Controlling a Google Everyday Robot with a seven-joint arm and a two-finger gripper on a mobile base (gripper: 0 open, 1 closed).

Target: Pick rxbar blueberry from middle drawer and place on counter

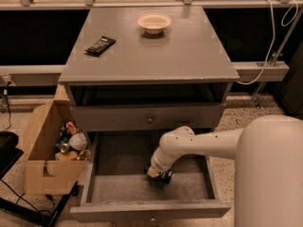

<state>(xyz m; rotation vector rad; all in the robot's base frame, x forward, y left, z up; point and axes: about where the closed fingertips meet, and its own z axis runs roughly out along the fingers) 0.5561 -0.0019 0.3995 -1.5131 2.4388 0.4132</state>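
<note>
The middle drawer (118, 189) stands pulled open below a closed drawer with a knob (150, 119). My gripper (160, 176) is down inside the open drawer, near the middle and close to its grey floor, at the end of my white arm (203, 143). The rxbar blueberry is held in my shut gripper; its dark wrapper shows at the fingertips. The counter (161, 56) is the grey top of the cabinet, well above the gripper.
A black bar with white print (100, 45) lies at the counter's left. A white bowl (154, 22) sits at its back centre. A cardboard box (45, 174) of cans and packets stands left of the drawer. A cable (272, 41) hangs at right.
</note>
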